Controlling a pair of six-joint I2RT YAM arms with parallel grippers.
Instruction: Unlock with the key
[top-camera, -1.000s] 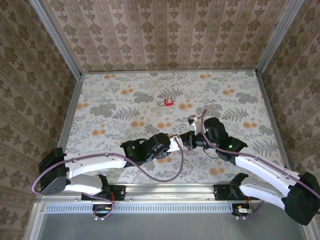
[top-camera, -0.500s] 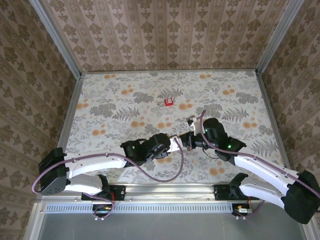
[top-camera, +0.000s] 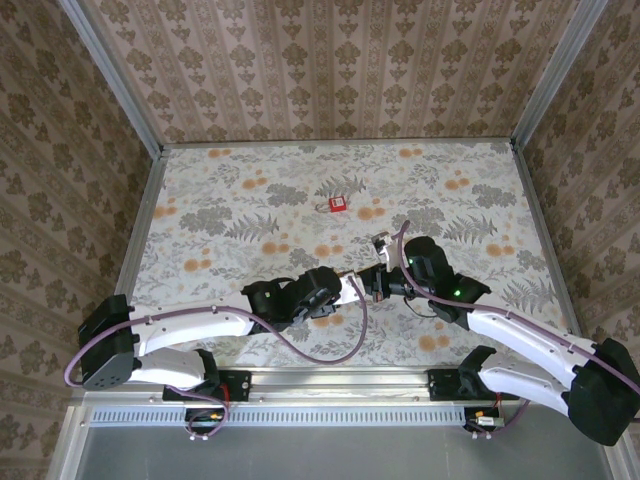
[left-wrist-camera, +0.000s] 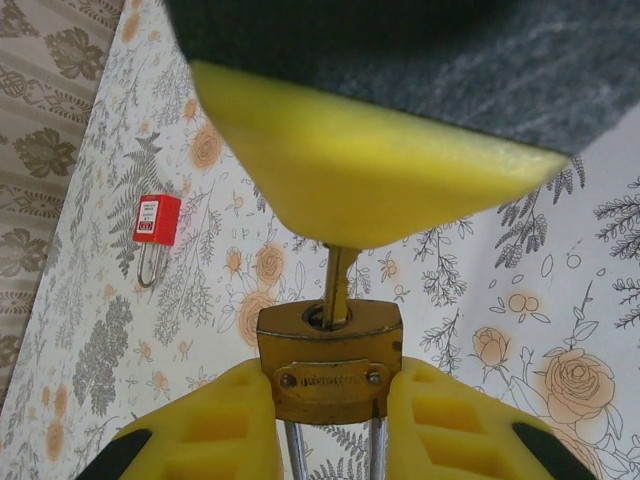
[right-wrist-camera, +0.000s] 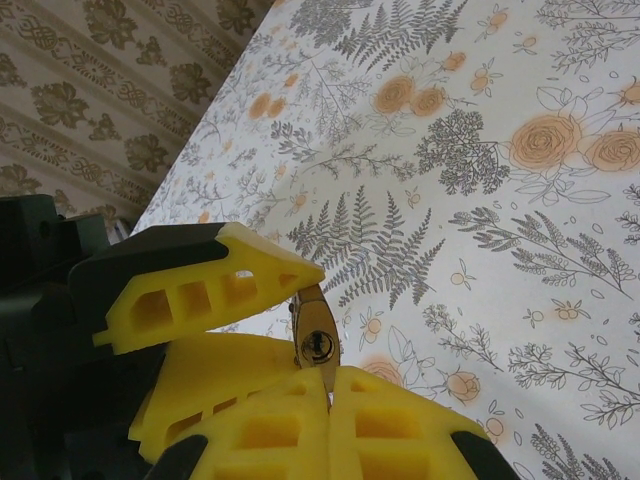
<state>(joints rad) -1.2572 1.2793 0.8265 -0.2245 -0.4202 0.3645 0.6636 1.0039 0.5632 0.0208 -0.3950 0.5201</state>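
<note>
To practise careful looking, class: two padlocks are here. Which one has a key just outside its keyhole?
The brass padlock held in the left gripper: the key stands just outside its keyhole. The red padlock lies on the table, keyless.

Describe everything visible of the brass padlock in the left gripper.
The brass padlock has a dull gold metal body with a riveted, engraved plate on its face. Two steel shackle legs run down out of frame. It is clamped in the left gripper, and a brass key is held just outside its keyhole.
</note>
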